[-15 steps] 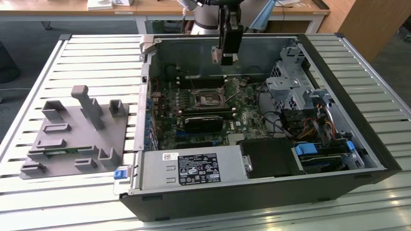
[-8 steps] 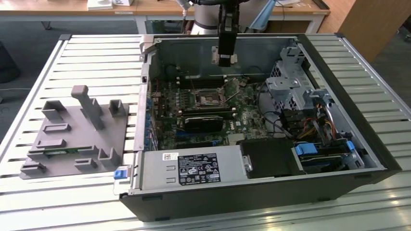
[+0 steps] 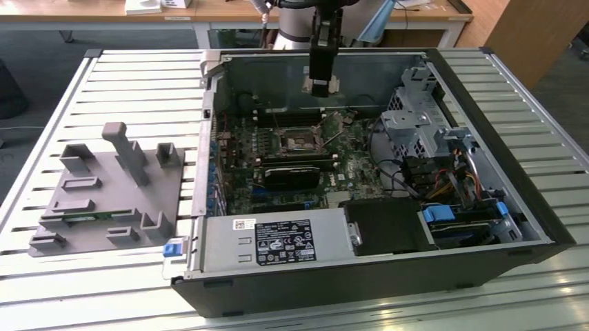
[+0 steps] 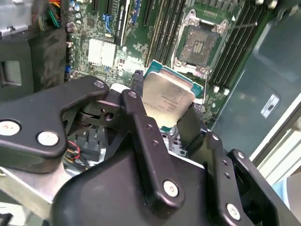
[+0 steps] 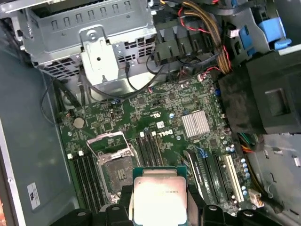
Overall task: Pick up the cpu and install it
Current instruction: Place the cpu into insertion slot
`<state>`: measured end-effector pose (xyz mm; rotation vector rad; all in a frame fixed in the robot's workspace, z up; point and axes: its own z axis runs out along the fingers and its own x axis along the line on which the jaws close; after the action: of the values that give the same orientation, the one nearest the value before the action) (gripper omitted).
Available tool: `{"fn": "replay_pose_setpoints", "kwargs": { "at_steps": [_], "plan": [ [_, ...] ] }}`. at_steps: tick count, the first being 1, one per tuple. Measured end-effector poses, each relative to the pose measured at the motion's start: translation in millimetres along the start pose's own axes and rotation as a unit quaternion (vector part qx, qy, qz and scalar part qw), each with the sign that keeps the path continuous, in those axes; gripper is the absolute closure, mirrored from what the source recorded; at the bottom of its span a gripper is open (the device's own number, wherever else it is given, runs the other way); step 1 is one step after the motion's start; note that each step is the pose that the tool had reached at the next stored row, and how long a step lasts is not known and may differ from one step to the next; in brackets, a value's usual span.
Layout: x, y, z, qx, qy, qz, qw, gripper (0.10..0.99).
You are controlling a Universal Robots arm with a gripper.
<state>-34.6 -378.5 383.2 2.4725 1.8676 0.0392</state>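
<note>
End effector (image 5: 159, 201) around cpu (image 5: 158, 194), near socket (image 5: 116, 170)

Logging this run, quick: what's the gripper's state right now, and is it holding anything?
Gripper: shut on the cpu, which it holds over the motherboard, near the open socket.

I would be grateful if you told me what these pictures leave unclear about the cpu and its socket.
- Underside of the cpu: faces away in both wrist views.
- Its edge nearest the tool: behind the tool in the second wrist view, cut off by the frame in the first.
- Contacts in the socket: too small to judge.
</note>
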Motion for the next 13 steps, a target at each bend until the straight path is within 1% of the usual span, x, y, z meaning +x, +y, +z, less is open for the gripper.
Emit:
{"fn": "replay_pose_setpoints", "kwargs": {
  "at_steps": [2,5,8,10,11,13],
  "plan": [
    [0.1,0.0,0.8,-0.0001,0.001,-0.018,0.9998,0.545],
    [0.1,-0.1,2.1,-0.0003,0.0024,-0.046,0.999,0.545],
    [0.1,-0.2,3.3,-0.0004,0.0037,-0.073,0.9974,0.545],
    [0.0,-0.2,3.8,-0.0005,0.0047,-0.091,0.9958,0.545],
    [0.1,-0.2,4.1,-0.0005,0.0051,-0.098,0.9951,0.545],
    [0.5,-0.3,4.7,-0.0006,0.0057,-0.107,0.9942,0.545]
  ]
}}
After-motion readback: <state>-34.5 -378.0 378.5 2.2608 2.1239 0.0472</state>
